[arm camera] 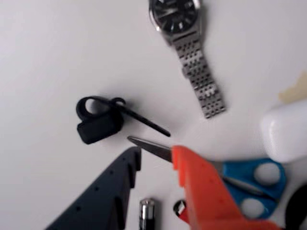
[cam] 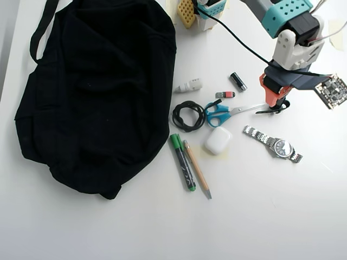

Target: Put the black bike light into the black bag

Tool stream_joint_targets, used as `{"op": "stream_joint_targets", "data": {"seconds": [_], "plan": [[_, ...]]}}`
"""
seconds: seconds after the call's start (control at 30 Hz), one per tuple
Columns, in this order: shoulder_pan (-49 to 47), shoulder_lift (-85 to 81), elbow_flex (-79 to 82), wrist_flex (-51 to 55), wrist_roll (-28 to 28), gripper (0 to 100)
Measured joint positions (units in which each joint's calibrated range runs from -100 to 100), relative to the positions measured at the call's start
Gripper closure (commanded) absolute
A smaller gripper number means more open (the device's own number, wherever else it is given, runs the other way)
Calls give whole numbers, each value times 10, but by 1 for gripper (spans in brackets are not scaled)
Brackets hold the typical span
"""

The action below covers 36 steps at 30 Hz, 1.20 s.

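Wrist view first: the bike light (arm camera: 98, 125), a little black block with a looped strap and a thin tail, lies on the white table (arm camera: 43, 57) just past the gripper (arm camera: 156, 160), whose dark finger and orange finger stand apart with nothing between them, while a steel watch (arm camera: 184, 33) lies farther off and blue-handled scissors (arm camera: 230, 175) poke their blade tip under the orange finger. Overhead view next: the gripper (cam: 277, 104) hangs over the light (cam: 275, 109), well apart from the big black bag (cam: 92, 92) filling the left side, with a cable ring (cam: 188, 115), white case (cam: 218, 141), green marker (cam: 182, 161) and pencil (cam: 197, 169) between them.
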Motion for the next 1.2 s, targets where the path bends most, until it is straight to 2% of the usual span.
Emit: {"op": "stream_joint_targets", "data": {"seconds": [0.67, 0.9, 1.2], "plan": [[-46, 24, 81, -168, -2, 89], [-48, 30, 137, -223, -2, 82], [-45, 30, 192, -278, -2, 82]]}}
